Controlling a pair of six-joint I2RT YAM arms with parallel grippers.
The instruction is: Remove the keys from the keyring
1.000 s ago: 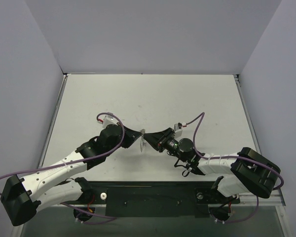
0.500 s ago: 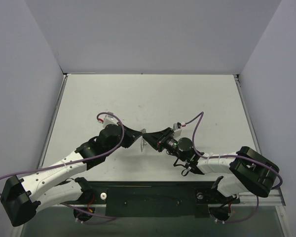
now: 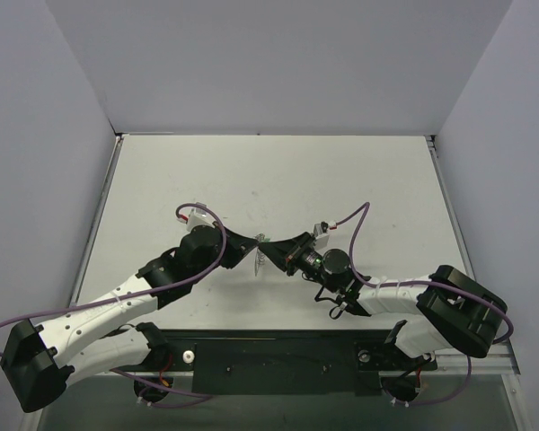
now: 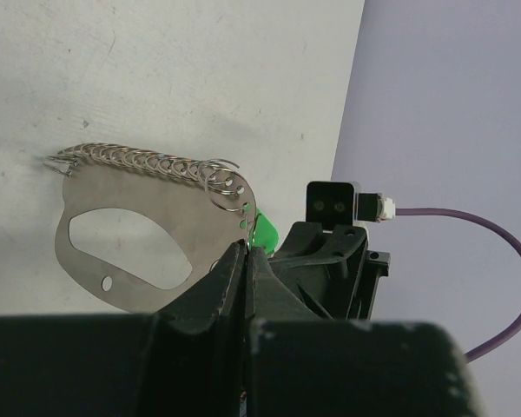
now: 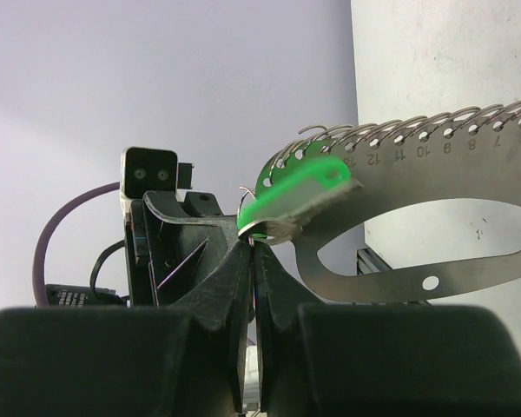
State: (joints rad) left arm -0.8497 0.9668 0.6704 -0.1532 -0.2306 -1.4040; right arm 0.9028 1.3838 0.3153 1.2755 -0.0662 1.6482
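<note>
Step in hand: working the key off the keyring, both sets of jaws engaged, nothing separated yet.

I'm holding the keyring (image 4: 156, 193) up off the bench (image 3: 341, 180), about mid-bench and a bit toward 6 o'clock in the top view. My left jaws are coming in from 9 o'clock and my right jaws from 3 o'clock, meeting tip to tip at the plate.

My left jaws are pressed together, pinching the plate's rounded holed end just beside the key. My right jaws are pressed together too, and seem to be pinching the metal end of the key (image 5: 295, 187). Its green head is sitting against the plate's holed edge. Whether a small ring is caught in that pinch as well, I can't tell.

In the left wrist view the key is hanging at the 4 o'clock end of the plate, at the end of the row of wire rings (image 4: 130, 159).

Next move, as I'm judging it: left keeps the plate steady while right is pulling or twisting the key away from its hole. That needs a firm pinch and a pull along the small ring's turn, not straight out, or the key slips free of my tips.

Count: one keyring, one green key, one row of wire rings (too packed to count surely, well over ten), two sets of jaws.
</note>
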